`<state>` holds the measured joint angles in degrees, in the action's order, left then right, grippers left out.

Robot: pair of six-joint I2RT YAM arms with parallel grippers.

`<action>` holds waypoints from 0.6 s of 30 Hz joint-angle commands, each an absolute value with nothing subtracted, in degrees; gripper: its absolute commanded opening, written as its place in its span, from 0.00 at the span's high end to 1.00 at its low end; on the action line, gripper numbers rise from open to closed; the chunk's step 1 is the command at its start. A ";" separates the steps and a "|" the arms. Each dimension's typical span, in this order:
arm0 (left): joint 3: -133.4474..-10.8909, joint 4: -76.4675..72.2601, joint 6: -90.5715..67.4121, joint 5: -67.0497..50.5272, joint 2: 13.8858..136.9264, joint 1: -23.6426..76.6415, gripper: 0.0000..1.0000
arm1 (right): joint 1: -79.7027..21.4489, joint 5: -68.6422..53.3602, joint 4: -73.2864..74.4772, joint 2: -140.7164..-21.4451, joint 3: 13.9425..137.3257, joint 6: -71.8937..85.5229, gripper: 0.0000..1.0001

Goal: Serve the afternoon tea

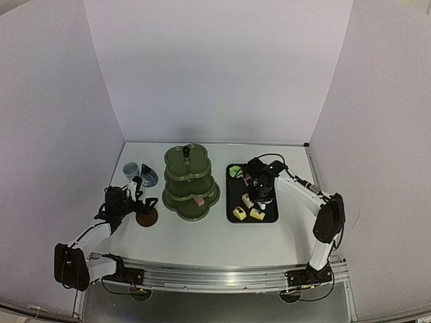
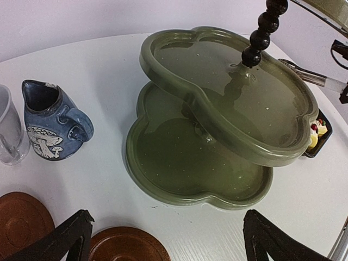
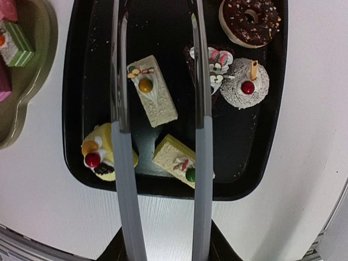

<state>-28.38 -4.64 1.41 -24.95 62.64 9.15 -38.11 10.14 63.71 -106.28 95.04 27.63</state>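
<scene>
The olive-green three-tier stand (image 1: 190, 182) stands mid-table and also shows in the left wrist view (image 2: 217, 109). A pink cake (image 1: 199, 201) lies on its bottom tier. My left gripper (image 1: 140, 202) is open and empty (image 2: 163, 239), above a brown saucer (image 2: 128, 246). A second saucer (image 2: 22, 222), the dark-blue pot (image 2: 51, 122) and the pale cup (image 2: 8, 133) stand to its left. My right gripper (image 1: 261, 182) is shut on thin white tongs (image 3: 122, 163), held open over the black tray (image 3: 272, 109). Between the tong arms lies a white oblong cake (image 3: 153, 89).
The tray also holds a yellow round cake (image 3: 100, 157), a yellow oblong cake (image 3: 176, 157), a chocolate doughnut (image 3: 250, 19), a white round cake (image 3: 244, 84) and a dark cake (image 3: 209, 65). A green striped cake (image 3: 13, 43) sits on the stand's edge. White walls enclose the table.
</scene>
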 commanded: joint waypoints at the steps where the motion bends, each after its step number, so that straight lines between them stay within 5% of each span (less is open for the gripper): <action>1: -28.03 -7.29 0.95 -25.32 61.17 8.80 0.03 | -37.35 11.35 63.81 -110.42 100.23 30.03 0.66; 18: -28.04 -7.30 0.88 -25.21 61.21 8.85 0.03 | -36.12 10.42 62.91 -115.34 101.14 33.75 0.65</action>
<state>-28.32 -4.69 1.41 -24.93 62.19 9.15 -36.14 10.35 63.56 -113.85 98.60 33.06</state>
